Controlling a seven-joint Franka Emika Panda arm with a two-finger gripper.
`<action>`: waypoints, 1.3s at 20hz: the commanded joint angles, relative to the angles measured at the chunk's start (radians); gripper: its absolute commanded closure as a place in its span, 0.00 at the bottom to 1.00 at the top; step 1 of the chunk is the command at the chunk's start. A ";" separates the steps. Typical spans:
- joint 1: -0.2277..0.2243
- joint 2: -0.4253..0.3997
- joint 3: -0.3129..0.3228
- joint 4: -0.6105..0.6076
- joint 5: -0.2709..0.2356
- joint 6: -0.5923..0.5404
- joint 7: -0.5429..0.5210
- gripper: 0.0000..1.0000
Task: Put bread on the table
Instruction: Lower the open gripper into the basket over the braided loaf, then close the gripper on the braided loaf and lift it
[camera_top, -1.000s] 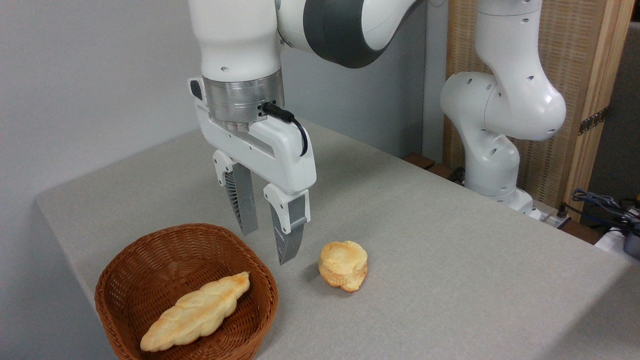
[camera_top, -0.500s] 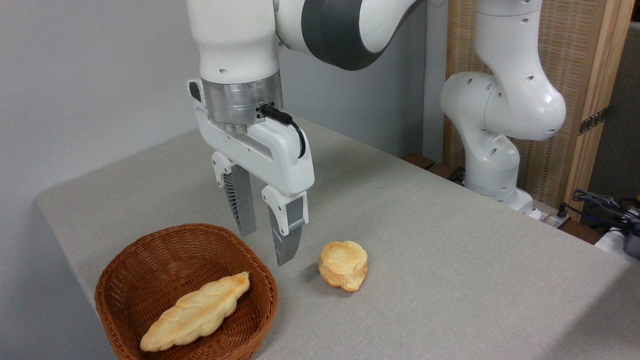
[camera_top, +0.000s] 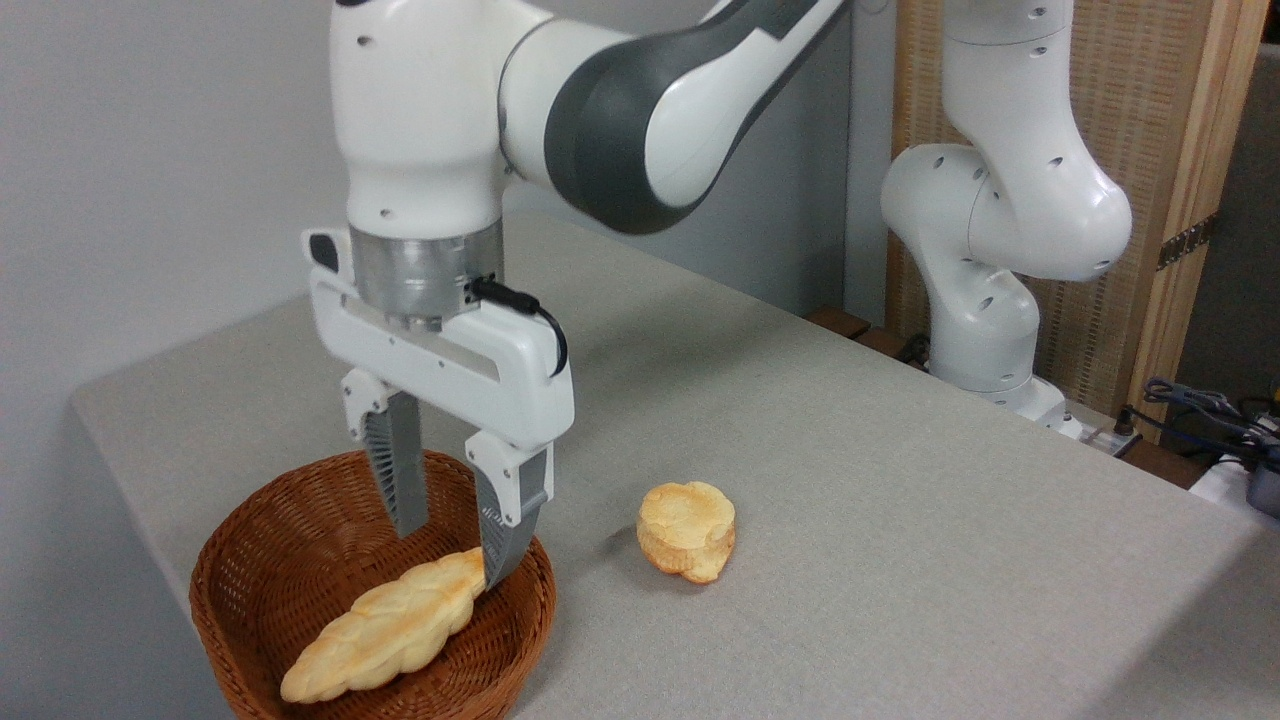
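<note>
Wicker basket (camera_top: 250, 560), brown, near left of table (camera_top: 900, 520): holds 1 braided bread (camera_top: 395, 625), lying diagonally. Gripper (camera_top: 455, 555): fingers apart, lowered into basket over bread's far end, right fingertip at its tip. 1 round bun (camera_top: 687, 531) on table, right of basket.

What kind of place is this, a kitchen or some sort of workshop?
Most likely a robotics lab, not a kitchen: a white robot arm is bolted beside a cloth-covered table, loose cables trail at the edge, and the bread in the basket looks staged.
</note>
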 joint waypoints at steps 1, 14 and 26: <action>-0.003 0.042 -0.027 0.006 -0.017 0.043 -0.149 0.00; -0.022 0.162 -0.067 0.006 -0.006 0.189 -0.261 0.00; -0.047 0.177 -0.070 0.006 0.050 0.209 -0.243 0.64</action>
